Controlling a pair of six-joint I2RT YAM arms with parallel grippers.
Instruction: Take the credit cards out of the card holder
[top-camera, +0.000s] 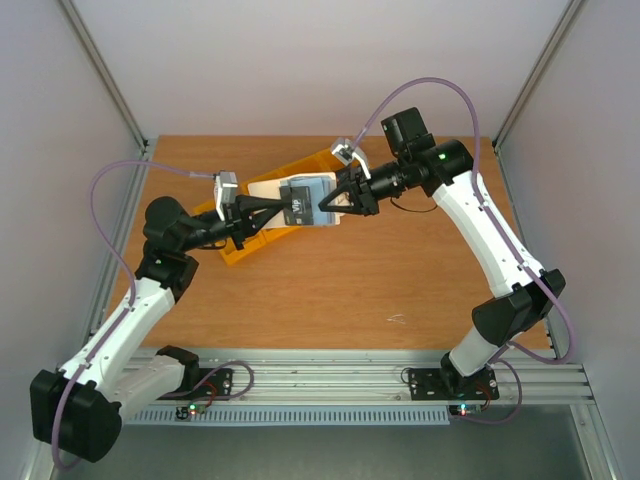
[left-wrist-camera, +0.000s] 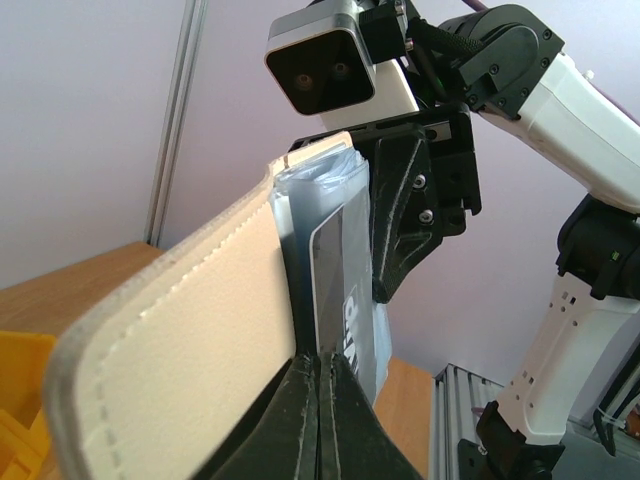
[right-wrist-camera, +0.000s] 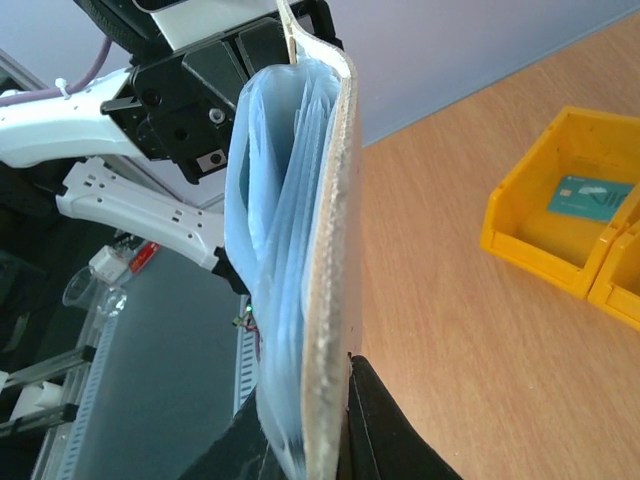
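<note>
Above the far side of the table, your left gripper apparently pinches the stiff, slick dark card by its edge; right gripper clamps the card holder.

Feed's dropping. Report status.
Left pincer shut on dark grey card, partly inside cream-and-blue bifold card holder. Right pincer clamps holder, held mid-air. Teal card already in yellow plastic bin. Nothing in the way.

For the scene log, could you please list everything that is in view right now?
holder: one, cream and pale blue, held in the air
dark card: one, grey-black, partly out of holder
table: one, brown wood, under everything
bins: at least two, yellow, on table
teal card: one, teal, inside a bin
left gripper: one, black, shut on dark card
right gripper: one, black, shut on holder
</note>
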